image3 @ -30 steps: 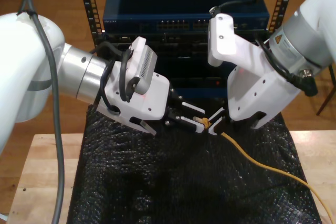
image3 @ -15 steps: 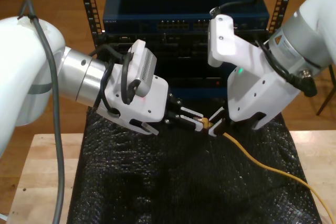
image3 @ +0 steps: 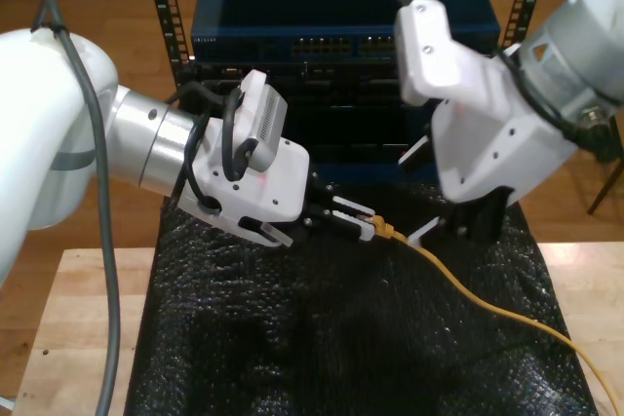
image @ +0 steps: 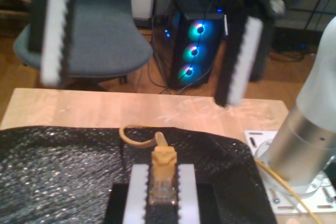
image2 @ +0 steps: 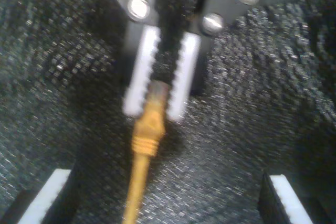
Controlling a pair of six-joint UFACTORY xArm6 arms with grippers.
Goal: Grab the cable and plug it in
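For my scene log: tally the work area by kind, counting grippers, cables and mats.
Grippers: 2 (my first gripper, my second gripper)
Thin yellow-orange network cable with a clear plug: 1
Black bubble-textured mat: 1
Total: 4

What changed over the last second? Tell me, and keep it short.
My second pincer lifted off the cable and drew back toward the exterior view's upper right; its jaws stand wide open. It had been down at the plug, right against my first pincer. Unchanged: my first pincer is still shut on the plug, and the cable still trails over the black mat.
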